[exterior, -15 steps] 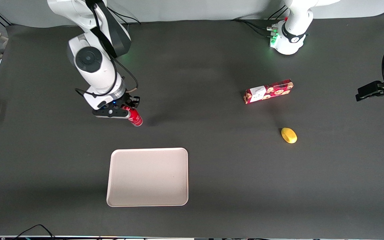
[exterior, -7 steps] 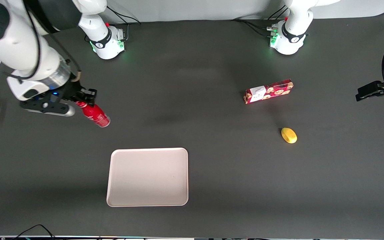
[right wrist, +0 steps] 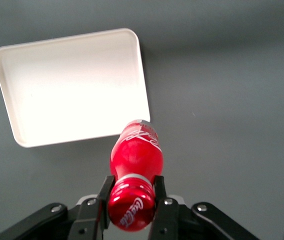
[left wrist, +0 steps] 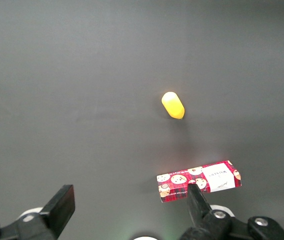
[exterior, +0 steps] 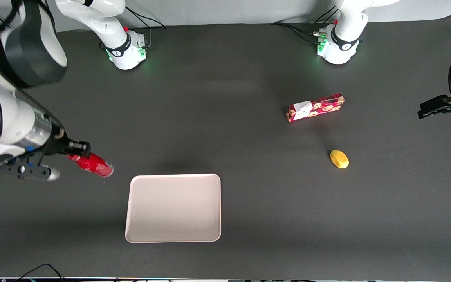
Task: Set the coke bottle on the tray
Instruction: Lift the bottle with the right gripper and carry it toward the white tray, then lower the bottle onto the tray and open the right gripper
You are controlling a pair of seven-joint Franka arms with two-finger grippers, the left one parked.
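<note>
My right gripper (exterior: pixel 76 152) is shut on the neck of the small red coke bottle (exterior: pixel 94 165) and holds it in the air, tilted, toward the working arm's end of the table. In the right wrist view the fingers (right wrist: pixel 166 206) clamp the red cap and neck of the coke bottle (right wrist: pixel 136 159), with the gripper (right wrist: pixel 132 200) above the table. The cream tray (exterior: pixel 174 207) lies flat and bare near the front camera, beside and slightly nearer to it than the bottle. The tray also shows in the right wrist view (right wrist: pixel 72 85), below the bottle's base.
A long red cookie box (exterior: pixel 314 107) and a yellow lemon-like object (exterior: pixel 339 159) lie toward the parked arm's end of the table. Both show in the left wrist view, the box (left wrist: pixel 198 181) and the yellow object (left wrist: pixel 173 105). Arm bases stand at the table's back edge.
My right gripper has lifted the coke bottle off the table, swung it toward the working arm's end, then brought it nearer the front camera, close to the tray's corner.
</note>
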